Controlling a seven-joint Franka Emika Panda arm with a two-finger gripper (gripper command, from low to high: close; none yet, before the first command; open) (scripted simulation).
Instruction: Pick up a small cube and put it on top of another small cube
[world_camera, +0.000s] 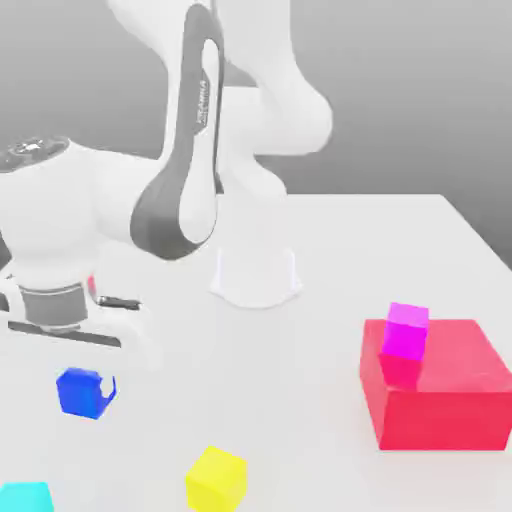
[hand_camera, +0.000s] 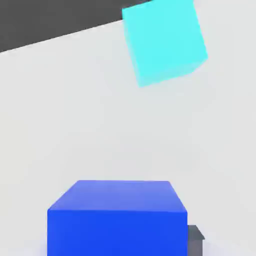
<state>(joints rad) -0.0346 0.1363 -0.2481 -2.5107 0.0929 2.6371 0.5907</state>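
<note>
Exterior view: see gripper (world_camera: 88, 388) low on the exterior view's left, clenched on blue cube (world_camera: 82, 392), with a pale fingertip against the cube's side facing the exterior view's right. Can't tell from here whether lifted clear of white table (world_camera: 300, 390). Find yellow cube (world_camera: 216, 481) nearer the camera, toward the exterior view's right from blue, with bare tabletop between. Find cyan cube (world_camera: 26, 498) in the near corner on the exterior view's left, cut by the frame. Note wide open room from yellow across to red block (world_camera: 445, 390), with magenta cube (world_camera: 406, 330) on top. Trace table's far edge behind robot base (world_camera: 256, 265), then slanting down along the exterior view's right.

Hand view: see blue cube up close, front and top faces squared to the camera, with a dark bit of finger (hand_camera: 195, 241) right against one side. Get cyan well apart, plain table between, turned askew, close by a table edge with dark ground beyond. Get more of cyan's faces here than in the exterior view.
</note>
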